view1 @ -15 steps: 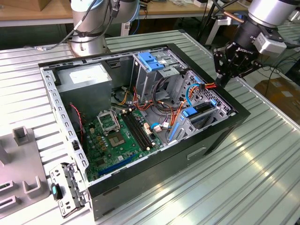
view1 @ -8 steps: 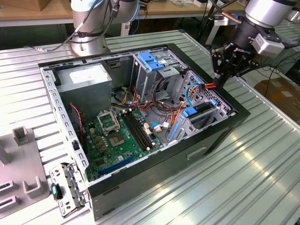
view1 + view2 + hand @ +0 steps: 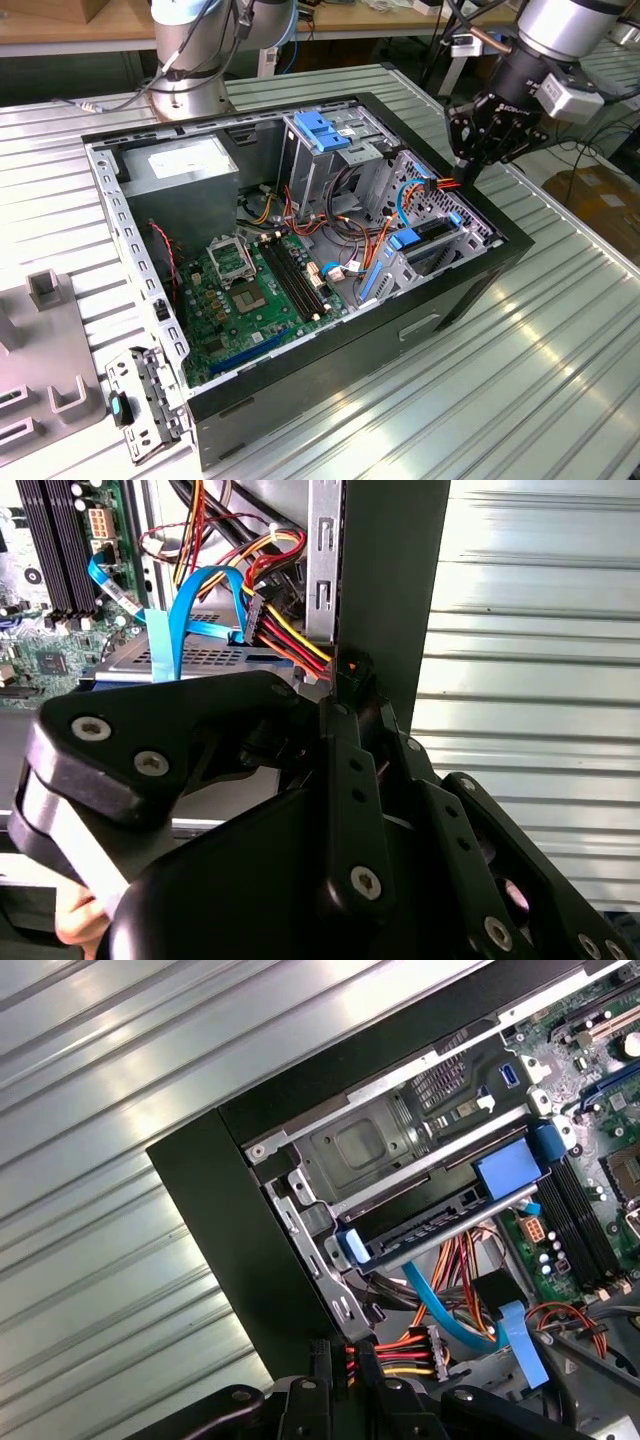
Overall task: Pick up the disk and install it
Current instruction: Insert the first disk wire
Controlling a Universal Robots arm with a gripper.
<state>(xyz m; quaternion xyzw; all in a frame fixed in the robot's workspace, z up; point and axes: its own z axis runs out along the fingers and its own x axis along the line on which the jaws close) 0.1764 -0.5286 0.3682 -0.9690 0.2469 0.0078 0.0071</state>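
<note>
The disk (image 3: 430, 1222) sits edge-on in the drive bay at the case's front corner, framed by its blue carrier (image 3: 508, 1168). In the exterior view the disk (image 3: 432, 231) lies low between blue tabs. My gripper (image 3: 463, 178) hangs over the case's wall on the exterior view's right, just above that bay. Its black fingers (image 3: 340, 740) stand close together, with the red, orange and yellow wires of the power cable (image 3: 400, 1352) running between the tips. The cable's black plug (image 3: 255, 620) sits beside a blue data cable (image 3: 190, 610).
The open black computer case (image 3: 330, 370) lies on a ribbed metal table (image 3: 540, 380). Inside it are a green motherboard (image 3: 250, 290), a grey power supply (image 3: 185, 170) and a tall metal cage with a blue top (image 3: 325, 130). A second arm's base (image 3: 190, 70) stands behind.
</note>
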